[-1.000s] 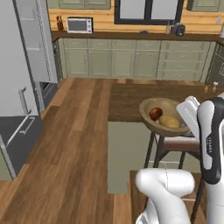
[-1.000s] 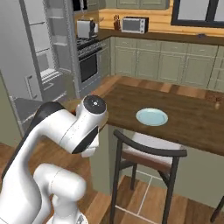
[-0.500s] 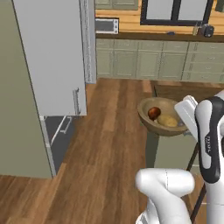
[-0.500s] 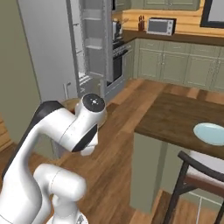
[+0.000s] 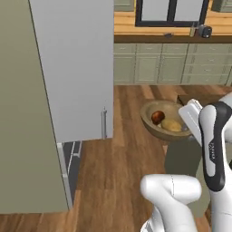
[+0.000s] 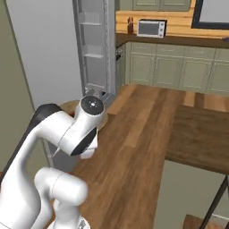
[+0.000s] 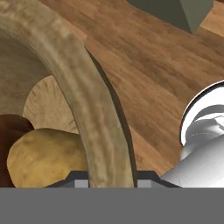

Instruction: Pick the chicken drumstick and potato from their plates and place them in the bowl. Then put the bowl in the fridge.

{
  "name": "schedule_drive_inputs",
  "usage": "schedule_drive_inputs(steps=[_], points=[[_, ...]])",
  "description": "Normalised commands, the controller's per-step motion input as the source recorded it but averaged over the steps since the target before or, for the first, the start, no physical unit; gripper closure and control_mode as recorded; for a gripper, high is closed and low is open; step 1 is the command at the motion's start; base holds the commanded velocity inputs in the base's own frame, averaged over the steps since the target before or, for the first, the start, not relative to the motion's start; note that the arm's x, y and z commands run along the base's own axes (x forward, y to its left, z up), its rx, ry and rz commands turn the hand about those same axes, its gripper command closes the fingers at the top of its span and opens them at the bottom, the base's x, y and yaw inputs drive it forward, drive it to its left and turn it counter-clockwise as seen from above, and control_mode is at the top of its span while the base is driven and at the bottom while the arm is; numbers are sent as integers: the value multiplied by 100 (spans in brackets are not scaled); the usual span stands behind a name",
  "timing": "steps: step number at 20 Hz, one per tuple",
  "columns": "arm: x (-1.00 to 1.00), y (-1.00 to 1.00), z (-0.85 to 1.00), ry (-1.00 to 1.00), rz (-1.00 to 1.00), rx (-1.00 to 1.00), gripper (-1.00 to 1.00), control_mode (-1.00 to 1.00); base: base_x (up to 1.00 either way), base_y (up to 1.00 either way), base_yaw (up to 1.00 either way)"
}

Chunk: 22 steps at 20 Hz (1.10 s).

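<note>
The wooden bowl (image 5: 165,119) hangs in the air over the floor, gripped at its right rim by my gripper (image 5: 189,118). Inside it lie the reddish-brown chicken drumstick (image 5: 157,117) and the yellowish potato (image 5: 171,125). In the hand view the bowl's rim (image 7: 87,105) runs between the fingertips of my gripper (image 7: 111,177), with the potato (image 7: 43,157) and the drumstick (image 7: 9,129) on its left. The grey fridge (image 5: 74,68) stands close on the left with its door open, and its white shelves (image 6: 94,49) show in the right base view. Both plates are out of view.
The dark wood island counter (image 6: 201,134) lies to the right, with a stool leg (image 6: 220,201) below it. Green cabinets and a microwave (image 6: 152,27) line the back wall. The fridge's lower drawer (image 5: 72,158) is shut. Wooden floor stretches between fridge and island.
The whole scene has shifted: the base has driven toward the fridge, which now looms large on the left. The bowl stays in my gripper with both foods inside.
</note>
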Motion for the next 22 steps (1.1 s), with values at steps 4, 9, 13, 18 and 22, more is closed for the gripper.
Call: schedule_drive_inputs(steps=[4, 9, 13, 18, 22], points=[[0, 0, 0, 0, 0, 0, 100, 100, 88, -11, -20], [0, 0, 0, 0, 0, 0, 100, 100, 73, -20, -17], [0, 0, 0, 0, 0, 0, 100, 100, 93, -10, -13], [0, 0, 0, 0, 0, 0, 100, 100, 86, 5, -1], [0, 0, 0, 0, 0, 0, 100, 100, 82, -2, 2]])
